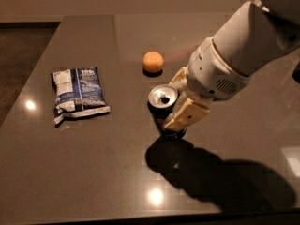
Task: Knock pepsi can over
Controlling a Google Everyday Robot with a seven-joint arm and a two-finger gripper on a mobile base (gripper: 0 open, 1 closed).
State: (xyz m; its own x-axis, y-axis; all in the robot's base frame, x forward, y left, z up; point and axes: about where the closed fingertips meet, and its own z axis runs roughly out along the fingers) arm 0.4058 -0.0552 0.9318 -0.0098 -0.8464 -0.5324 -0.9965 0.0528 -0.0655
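The pepsi can (162, 112) is held up above the middle of the dark table (93, 172), silver top and open pull-tab hole showing, and it leans slightly to the left. My gripper (173, 102) comes in from the right and is closed on the can. Its two cream fingers straddle the can's right side. One finger (186, 116) lies against the can's front right side, the other (180, 77) is behind it. The white arm hides the table to the right of the can.
An orange fruit (153, 61) lies just behind the can. A blue-white snack bag (78, 94) lies flat to the left. The table's front edge runs along the bottom, with the arm's shadow (220, 177) in front of the can.
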